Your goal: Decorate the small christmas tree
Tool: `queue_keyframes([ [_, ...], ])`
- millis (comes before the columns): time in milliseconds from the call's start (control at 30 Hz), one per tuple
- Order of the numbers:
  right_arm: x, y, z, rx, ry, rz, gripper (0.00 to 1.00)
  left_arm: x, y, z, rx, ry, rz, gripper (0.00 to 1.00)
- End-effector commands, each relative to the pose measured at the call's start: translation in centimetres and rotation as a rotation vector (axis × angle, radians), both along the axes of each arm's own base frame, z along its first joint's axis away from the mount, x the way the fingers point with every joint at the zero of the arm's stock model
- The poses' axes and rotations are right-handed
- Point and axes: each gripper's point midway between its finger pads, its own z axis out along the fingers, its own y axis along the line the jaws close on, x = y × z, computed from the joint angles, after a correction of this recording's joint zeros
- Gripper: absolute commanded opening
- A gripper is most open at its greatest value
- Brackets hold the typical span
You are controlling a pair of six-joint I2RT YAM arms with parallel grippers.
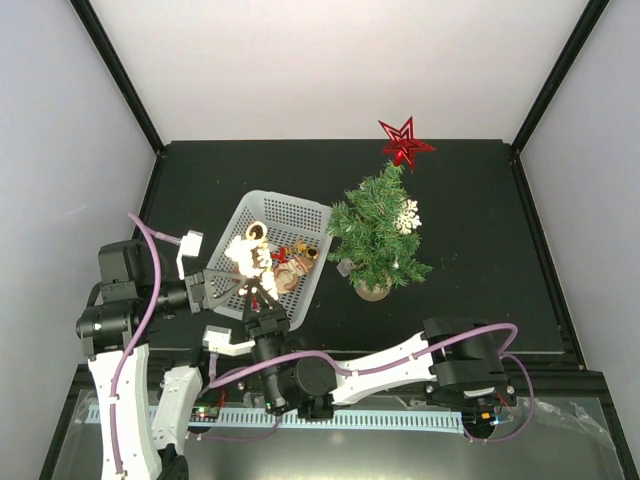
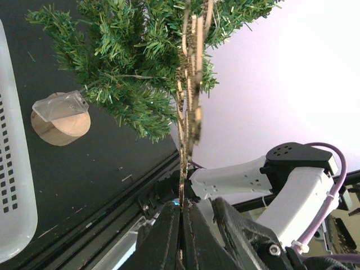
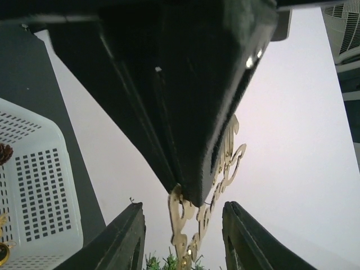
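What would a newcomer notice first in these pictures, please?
The red star topping the tree, right of centre, stands out first. Then the bright gold ornament, pinched in the left gripper beside the white basket, with the open right gripper close by.

The top camera looks steeply down from 6 o'clock over the whole black table point(image 1: 470, 200). The left wrist camera, close and rolled sideways, faces the small green bushy fir tree point(image 2: 129, 56); the right tilts upward. All share the flat gold filigree ornament point(image 1: 250, 262).
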Motion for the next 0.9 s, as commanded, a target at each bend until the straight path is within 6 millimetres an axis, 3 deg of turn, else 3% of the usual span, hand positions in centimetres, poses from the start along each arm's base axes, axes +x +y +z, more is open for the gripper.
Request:
queue_keyframes([
  [0, 1.33, -4.19, 3.51, 0.350, 0.059, -0.025, 0.36, -0.28, -0.24, 0.82, -0.053, -0.021, -0.031, 0.02],
  [300, 1.87, -4.33, 3.12, 0.343, 0.057, -0.037, 0.10, -0.28, -0.32, 0.82, -0.085, -0.014, -0.050, 0.02],
  [500, 2.04, -4.25, 3.13, 0.340, 0.052, -0.040, 0.01, -0.45, -0.42, 0.71, -0.102, -0.017, -0.067, 0.02],
  [733, 2.00, -4.28, 3.33, 0.336, 0.046, -0.037, 0.01, -0.41, -0.49, 0.80, -0.130, -0.023, -0.093, 0.02],
  [800, 2.01, -4.31, 3.41, 0.334, 0.044, -0.037, 0.01, -0.29, -0.48, 0.65, -0.142, -0.019, -0.102, 0.13],
  [833, 2.01, -4.36, 3.46, 0.335, 0.044, -0.037, 0.01, -0.38, -0.52, 0.70, -0.149, -0.023, -0.112, 0.34],
  [867, 2.03, -4.44, 3.56, 0.337, 0.043, -0.037, 0.01, -0.59, -0.59, 0.94, -0.162, -0.036, -0.135, 0.65],
])
